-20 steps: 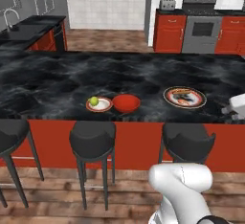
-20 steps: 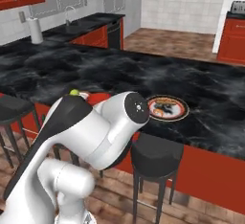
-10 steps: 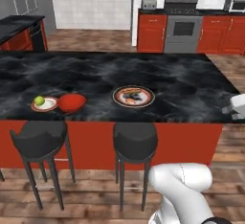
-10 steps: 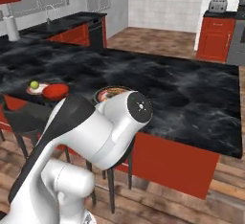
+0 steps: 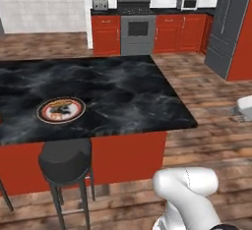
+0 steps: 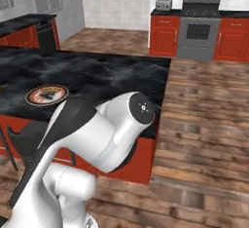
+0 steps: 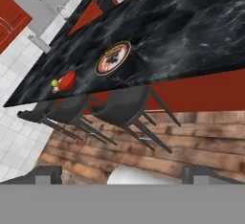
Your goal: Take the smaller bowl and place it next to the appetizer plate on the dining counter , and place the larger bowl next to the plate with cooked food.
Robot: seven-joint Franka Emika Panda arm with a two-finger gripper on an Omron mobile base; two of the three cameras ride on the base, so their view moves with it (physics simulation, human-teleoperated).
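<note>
arm [image 6: 97,139]: folded, elbow raised, white links bent sharply above the base
gripper [image 7: 122,173]: jaws spread wide, nothing between them
fingertips [image 7: 48,173]: dark, far apart

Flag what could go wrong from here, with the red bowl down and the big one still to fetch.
The stools stand tight against the dining counter; the base could clip one. The red bowl touches the appetizer plate near the edge, so a knock might shift both. The open gripper carries nothing.

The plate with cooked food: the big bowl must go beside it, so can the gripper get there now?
Probably yes: the plate with cooked food sits uncovered near the dining counter edge, bare counter around it; a stool stands below.
</note>
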